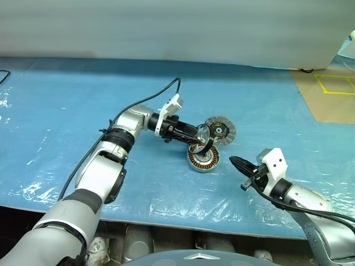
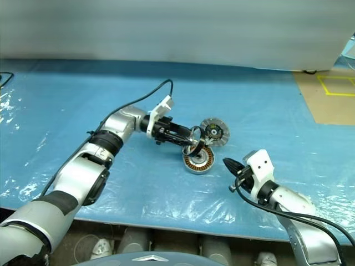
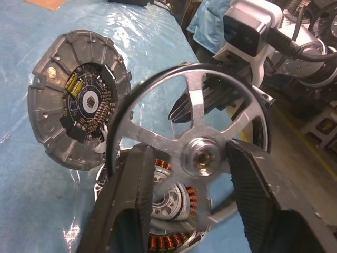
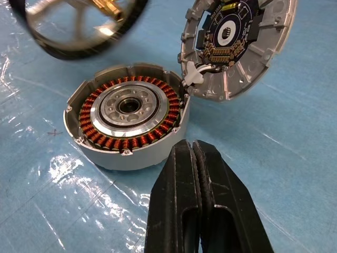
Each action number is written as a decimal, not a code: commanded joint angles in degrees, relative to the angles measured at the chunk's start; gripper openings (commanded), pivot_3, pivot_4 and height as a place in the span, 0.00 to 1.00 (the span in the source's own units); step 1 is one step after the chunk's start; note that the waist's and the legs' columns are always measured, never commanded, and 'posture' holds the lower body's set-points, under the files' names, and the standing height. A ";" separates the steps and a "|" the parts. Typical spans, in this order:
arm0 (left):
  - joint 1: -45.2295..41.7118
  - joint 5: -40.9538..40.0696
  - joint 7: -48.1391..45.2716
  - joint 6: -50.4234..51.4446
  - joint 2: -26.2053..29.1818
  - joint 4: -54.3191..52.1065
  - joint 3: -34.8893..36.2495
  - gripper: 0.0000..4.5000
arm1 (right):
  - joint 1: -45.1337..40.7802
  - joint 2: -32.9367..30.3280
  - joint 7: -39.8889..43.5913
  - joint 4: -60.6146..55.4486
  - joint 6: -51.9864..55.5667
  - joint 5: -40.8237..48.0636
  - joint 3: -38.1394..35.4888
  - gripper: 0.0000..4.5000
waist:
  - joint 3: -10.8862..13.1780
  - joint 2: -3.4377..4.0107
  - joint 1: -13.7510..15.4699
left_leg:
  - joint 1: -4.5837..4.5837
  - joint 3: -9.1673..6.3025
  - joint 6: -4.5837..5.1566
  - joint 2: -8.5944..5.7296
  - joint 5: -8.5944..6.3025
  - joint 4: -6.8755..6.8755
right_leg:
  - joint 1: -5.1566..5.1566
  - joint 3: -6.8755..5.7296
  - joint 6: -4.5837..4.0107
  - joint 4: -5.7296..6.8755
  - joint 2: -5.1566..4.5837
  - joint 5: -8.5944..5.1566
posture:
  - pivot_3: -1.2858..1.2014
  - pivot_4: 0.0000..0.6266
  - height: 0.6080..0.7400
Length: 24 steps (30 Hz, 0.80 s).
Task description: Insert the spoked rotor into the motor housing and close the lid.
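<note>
While the left gripper (image 3: pixel 184 174) pinches the rotor (image 3: pixel 197 153) above the housing (image 4: pixel 126 118), level it over the centre; right gripper (image 4: pixel 197 174) closed, empty.

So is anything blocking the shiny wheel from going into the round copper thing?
Nothing visible does. The left claw holds the spoked rotor just above the motor housing, whose top is open; the lid leans off to its side.

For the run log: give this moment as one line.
left pincer: shut on spoked rotor, above motor housing | right pincer: shut, empty | lid: open, leaning on housing
</note>
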 commanded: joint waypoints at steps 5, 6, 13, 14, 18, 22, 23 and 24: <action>1.18 3.05 0.93 -5.24 -2.08 1.64 1.65 0.41 | 0.41 0.53 -0.97 -3.58 -0.73 -0.13 -0.10 0.00 | 0.00 0.00 -0.02 | 0.00 0.00 0.00 0.00 0.00 0.01 | 0.02 0.01 0.03 0.00 0.00 0.02 | 0.52 0.24 1.00; 1.21 3.48 0.98 -5.57 -2.18 1.91 1.70 0.41 | 0.43 0.52 -1.03 -3.61 -0.72 -0.13 -0.09 0.00 | 0.00 0.00 -0.02 | 0.01 0.00 0.00 0.00 0.00 0.01 | 0.02 0.01 0.04 0.00 0.00 0.02 | 0.52 0.24 1.00; 1.11 5.51 0.47 -7.29 -2.47 3.00 2.14 0.41 | 0.80 0.17 -1.15 -3.74 -0.78 -0.07 -0.57 0.00 | 0.00 0.00 -0.01 | 0.01 0.00 0.00 -0.01 0.00 0.01 | 0.02 0.01 0.04 0.00 0.00 0.02 | 0.52 0.24 1.00; 1.12 5.76 0.43 -7.48 -2.52 3.10 2.15 0.41 | 0.81 0.13 -1.12 -3.73 -0.79 -0.08 -0.60 0.00 | 0.00 0.00 -0.01 | 0.01 -0.01 0.00 -0.01 0.00 0.01 | 0.02 0.01 0.04 0.00 0.00 0.02 | 0.52 0.24 1.00; 1.45 5.80 -0.48 -7.50 -2.17 2.11 2.39 0.41 | 0.25 0.29 -1.26 -3.95 -0.72 0.52 -1.18 0.00 | 0.00 0.00 -0.01 | 0.01 -0.01 0.00 -0.01 0.00 0.01 | 0.02 0.01 0.05 0.00 0.00 0.03 | 0.52 0.24 1.00; 1.83 4.61 0.45 -7.50 -2.15 0.76 4.27 0.41 | -1.70 1.33 -1.97 -3.66 -0.92 1.43 -1.53 0.00 | 0.00 0.00 -0.10 | 0.02 -0.01 0.00 -0.01 0.00 0.01 | 0.02 0.02 0.05 0.00 0.00 0.03 | 0.52 0.24 1.00; 2.02 4.32 0.85 -7.76 -2.15 0.28 4.84 0.41 | -2.31 1.66 -2.17 -3.72 -0.79 1.68 -1.40 0.00 | 0.00 0.00 -0.12 | 0.02 -0.01 0.00 -0.01 0.00 0.01 | 0.02 0.02 0.05 0.00 0.00 0.03 | 0.52 0.24 1.00; 2.33 3.99 1.03 -7.91 -2.05 -0.31 5.39 0.41 | -2.81 1.83 -2.27 -3.76 -0.63 1.67 -1.01 0.00 | 0.00 0.00 -0.12 | 0.02 -0.01 0.00 0.00 0.00 0.01 | 0.02 0.02 0.05 0.01 0.00 0.03 | 0.52 0.24 1.00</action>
